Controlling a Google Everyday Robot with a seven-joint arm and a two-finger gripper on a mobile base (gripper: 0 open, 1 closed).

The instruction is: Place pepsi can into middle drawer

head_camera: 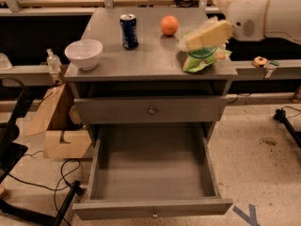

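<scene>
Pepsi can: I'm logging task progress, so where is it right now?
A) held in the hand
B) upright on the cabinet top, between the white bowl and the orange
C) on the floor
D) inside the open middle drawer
B: the pepsi can stands on the cabinet top between the white bowl and the orange, while the hand hovers over the green bag to the right.
</scene>
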